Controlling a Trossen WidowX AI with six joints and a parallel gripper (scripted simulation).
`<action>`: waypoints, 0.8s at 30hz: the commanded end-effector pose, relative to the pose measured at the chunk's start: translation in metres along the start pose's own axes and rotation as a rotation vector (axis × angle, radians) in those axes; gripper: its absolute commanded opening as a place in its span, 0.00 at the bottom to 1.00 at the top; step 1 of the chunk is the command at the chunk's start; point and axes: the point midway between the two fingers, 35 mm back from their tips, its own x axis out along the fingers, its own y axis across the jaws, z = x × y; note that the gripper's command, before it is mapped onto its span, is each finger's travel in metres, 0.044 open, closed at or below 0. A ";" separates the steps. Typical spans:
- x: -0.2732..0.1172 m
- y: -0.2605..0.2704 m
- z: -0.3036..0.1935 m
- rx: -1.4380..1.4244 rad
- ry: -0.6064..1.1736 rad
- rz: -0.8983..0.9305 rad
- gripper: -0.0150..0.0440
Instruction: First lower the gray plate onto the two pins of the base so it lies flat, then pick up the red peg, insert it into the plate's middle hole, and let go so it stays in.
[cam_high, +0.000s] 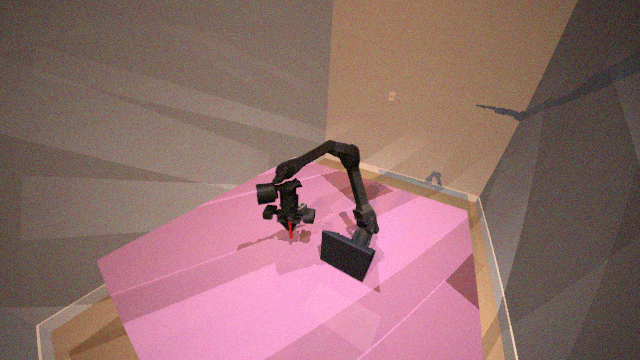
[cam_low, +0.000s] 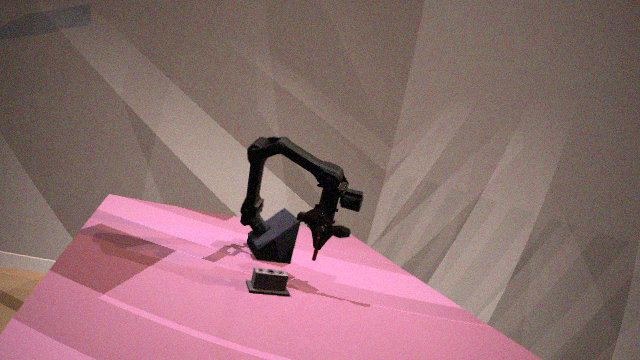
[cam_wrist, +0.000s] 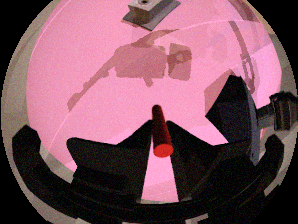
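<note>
Clenched on the red peg (cam_high: 290, 232) (cam_low: 315, 255) (cam_wrist: 160, 135) with the tool (cam_high: 290, 227) (cam_low: 317, 246) (cam_wrist: 158, 124), gripping near its upper end and pointing it down, apparently clear of the surface (cam_high: 215, 315) (cam_low: 350, 320) (cam_wrist: 90, 50). Farther out, well apart from the peg, looks flat and seated on the base (cam_low: 281, 293) (cam_wrist: 151, 27) in the gray plate's (cam_low: 265, 271) (cam_wrist: 153, 4) case; cannot tell both pins for certain. Likely done: plate-lowering and peg pickup. Left: carry across, line up over the middle hole, insert, let go.
</note>
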 end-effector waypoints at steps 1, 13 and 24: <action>-0.003 0.005 0.011 -0.001 0.005 0.010 0.25; -0.007 0.016 0.043 0.001 0.012 0.018 0.25; -0.008 0.022 0.074 0.009 0.013 0.027 0.25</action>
